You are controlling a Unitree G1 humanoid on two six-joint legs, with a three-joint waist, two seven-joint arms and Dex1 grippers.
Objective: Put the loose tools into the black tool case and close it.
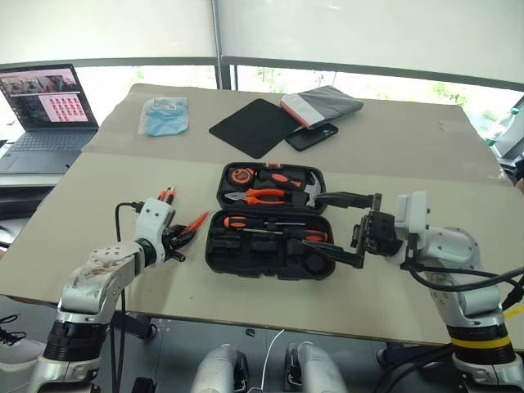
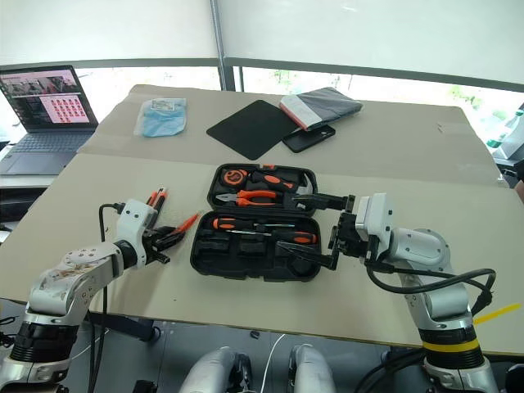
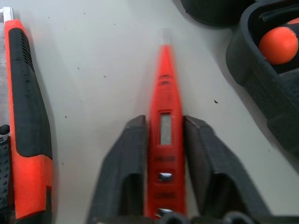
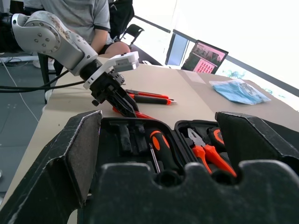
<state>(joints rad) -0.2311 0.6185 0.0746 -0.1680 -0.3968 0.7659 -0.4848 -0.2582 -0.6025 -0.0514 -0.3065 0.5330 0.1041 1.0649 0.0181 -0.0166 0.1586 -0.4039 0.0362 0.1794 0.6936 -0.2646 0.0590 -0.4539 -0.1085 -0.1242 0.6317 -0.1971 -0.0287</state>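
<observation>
Black tool case (image 1: 270, 221): open, centre of frame, on the table (image 1: 393, 155). Slim all-orange voltage tester (image 3: 163, 116): left of the case, pinched between the left gripper (image 3: 164, 140) fingers. Utility knife (image 3: 25, 116): just beside it. Right gripper (image 1: 344, 229): fingers spread wide, right of the case.

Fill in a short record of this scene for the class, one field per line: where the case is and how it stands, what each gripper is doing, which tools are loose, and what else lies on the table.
Case: black tool case lies open on the table, pliers and screwdrivers inside
Left gripper: shut on slim orange voltage tester, beside the case
Right gripper: open, at the case's right end
Loose tools: utility knife on the table by the left gripper
Elsewhere: black mat, phone, laptop
</observation>
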